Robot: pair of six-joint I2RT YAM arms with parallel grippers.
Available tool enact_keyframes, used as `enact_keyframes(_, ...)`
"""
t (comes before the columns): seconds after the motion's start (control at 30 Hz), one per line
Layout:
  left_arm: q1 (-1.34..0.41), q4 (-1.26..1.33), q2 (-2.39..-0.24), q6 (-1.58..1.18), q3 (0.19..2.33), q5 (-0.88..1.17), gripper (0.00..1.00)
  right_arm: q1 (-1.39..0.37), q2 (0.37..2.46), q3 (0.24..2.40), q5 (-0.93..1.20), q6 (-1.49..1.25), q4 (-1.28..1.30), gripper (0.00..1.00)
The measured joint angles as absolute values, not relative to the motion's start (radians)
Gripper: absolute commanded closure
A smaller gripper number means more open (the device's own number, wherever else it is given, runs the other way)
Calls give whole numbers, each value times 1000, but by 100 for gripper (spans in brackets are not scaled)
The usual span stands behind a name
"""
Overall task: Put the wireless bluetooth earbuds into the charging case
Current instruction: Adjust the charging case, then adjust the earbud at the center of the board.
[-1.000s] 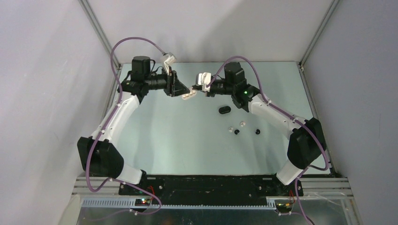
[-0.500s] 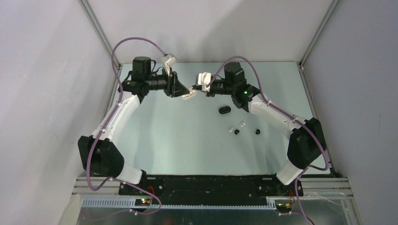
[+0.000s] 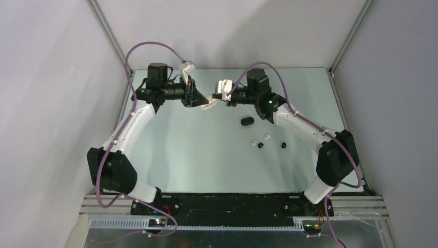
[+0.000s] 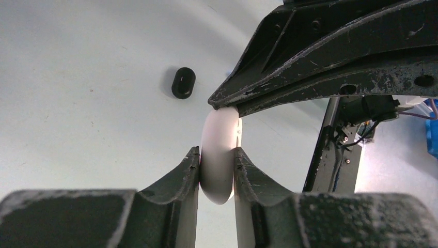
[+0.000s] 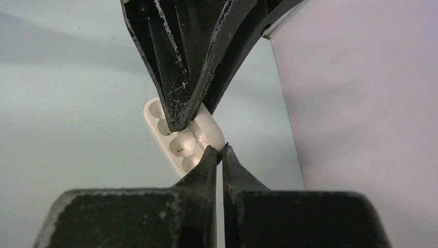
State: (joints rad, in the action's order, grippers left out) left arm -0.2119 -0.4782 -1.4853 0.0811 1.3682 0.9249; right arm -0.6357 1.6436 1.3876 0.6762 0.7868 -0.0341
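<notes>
The white charging case (image 4: 219, 135) stands on edge, pinched between the fingers of my left gripper (image 4: 217, 152), above the table's far middle (image 3: 208, 105). In the right wrist view the case (image 5: 175, 140) is open, its empty sockets showing, with the left fingers (image 5: 178, 77) clamped across it. My right gripper (image 5: 222, 149) is shut, its tips touching the case's rounded lid edge (image 3: 217, 98). Two white earbuds (image 3: 254, 142) (image 3: 267, 136) and two black earbuds (image 3: 261, 145) (image 3: 284, 145) lie on the table to the right of centre.
A black pill-shaped case (image 3: 247, 121) lies shut on the table between the grippers and the earbuds; it shows in the left wrist view too (image 4: 183, 82). Grey walls with metal frame posts (image 3: 343, 41) close in the table.
The left jaws have closed in on the white case. The left wrist has barely moved. The right arm holds still.
</notes>
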Motion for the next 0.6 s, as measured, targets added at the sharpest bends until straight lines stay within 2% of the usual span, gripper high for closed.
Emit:
enact_keyframes(0.1,-212,-479,-1485,84,1368,928,96,-636,1644,1388,676,788,-34,100)
enact_keyframes(0.17,-212,-479,-1485,88,1368,929,99,-637,1644,1388,674,788,-33,100)
enact_keyframes(0.37,-212,-482,-1485,97,1368,928,100,-640,1643,1388,664,786,-30,86)
enact_keyframes(0.5,-212,-482,-1485,107,1368,923,100,-639,1633,1388,653,767,-22,69)
enact_keyframes(0.6,-212,-482,-1485,114,1368,910,100,-626,1602,1390,661,736,10,62)
